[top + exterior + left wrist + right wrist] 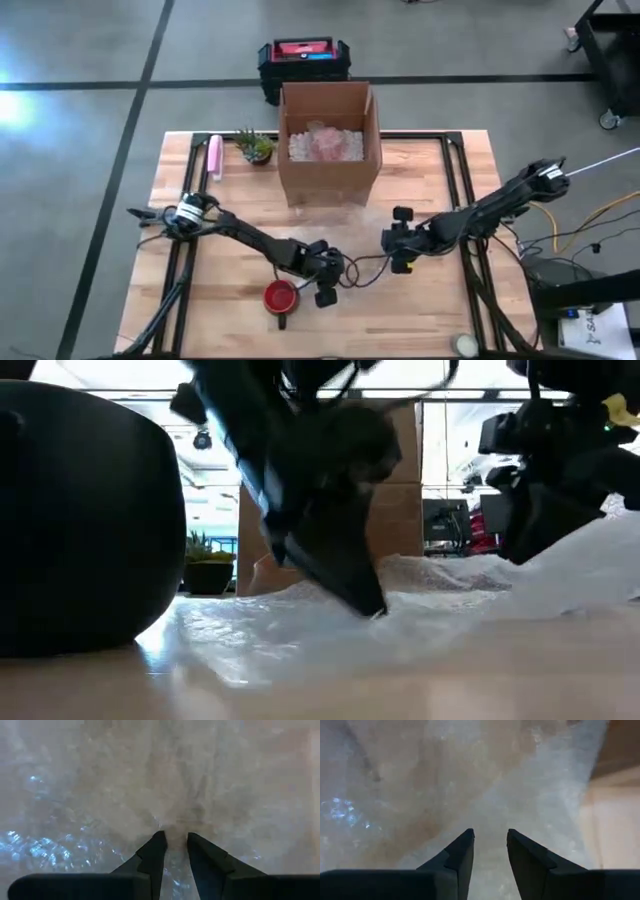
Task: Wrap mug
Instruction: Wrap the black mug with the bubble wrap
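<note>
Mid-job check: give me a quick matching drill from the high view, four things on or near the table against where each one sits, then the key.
Things:
1. red mug
2. cardboard box
3. small potted plant
4. left gripper

Places:
A. far middle of the table, open, with packing fill inside
B. near edge, by the left gripper
C. just left of the box, at the far edge
D. on the bubble wrap, right of the mug

Pairs: 1-B, 2-A, 3-C, 4-D
</note>
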Available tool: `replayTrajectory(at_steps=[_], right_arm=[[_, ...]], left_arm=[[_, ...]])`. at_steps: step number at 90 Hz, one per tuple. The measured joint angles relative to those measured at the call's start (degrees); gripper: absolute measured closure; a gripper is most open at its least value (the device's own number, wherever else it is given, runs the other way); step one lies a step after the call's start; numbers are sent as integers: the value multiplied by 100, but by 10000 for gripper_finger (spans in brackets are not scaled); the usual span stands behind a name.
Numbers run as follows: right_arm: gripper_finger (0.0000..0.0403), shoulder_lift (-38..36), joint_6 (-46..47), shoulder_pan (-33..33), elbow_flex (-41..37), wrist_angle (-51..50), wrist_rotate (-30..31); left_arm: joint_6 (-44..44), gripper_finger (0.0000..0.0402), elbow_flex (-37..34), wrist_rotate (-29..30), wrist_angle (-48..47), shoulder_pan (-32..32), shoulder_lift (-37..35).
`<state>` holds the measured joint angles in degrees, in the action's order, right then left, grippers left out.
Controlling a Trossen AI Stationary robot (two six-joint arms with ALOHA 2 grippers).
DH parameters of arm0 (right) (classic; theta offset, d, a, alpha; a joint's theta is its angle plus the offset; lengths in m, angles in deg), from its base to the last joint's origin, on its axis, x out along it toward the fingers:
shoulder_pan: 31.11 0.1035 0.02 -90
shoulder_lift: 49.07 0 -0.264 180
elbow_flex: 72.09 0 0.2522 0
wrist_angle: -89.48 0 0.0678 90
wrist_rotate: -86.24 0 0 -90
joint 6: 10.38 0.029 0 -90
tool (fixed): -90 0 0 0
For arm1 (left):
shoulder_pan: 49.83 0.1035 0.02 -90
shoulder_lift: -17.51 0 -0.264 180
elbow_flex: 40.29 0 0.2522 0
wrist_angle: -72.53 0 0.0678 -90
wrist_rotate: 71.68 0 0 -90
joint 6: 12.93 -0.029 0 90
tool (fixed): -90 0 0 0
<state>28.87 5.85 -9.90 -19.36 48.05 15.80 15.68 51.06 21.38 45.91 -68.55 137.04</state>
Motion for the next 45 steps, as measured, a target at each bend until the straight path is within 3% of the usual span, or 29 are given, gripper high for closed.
replayTrajectory(at_steps=[10, 25, 32, 45], right_arm=[[313, 145, -81, -2, -51, -12, -252], [327, 138, -114, -1, 84, -811, -422], [336, 45, -125, -113, 311, -1775, 305], [353, -203, 337, -485, 894, -3382, 2287]], left_arm=[[304, 327, 16, -449, 21, -66, 75], [318, 329, 29, -568, -72, -265, 43], [318, 334, 40, -624, -71, -363, 43], [318, 342, 38, -693, -70, -561, 45]])
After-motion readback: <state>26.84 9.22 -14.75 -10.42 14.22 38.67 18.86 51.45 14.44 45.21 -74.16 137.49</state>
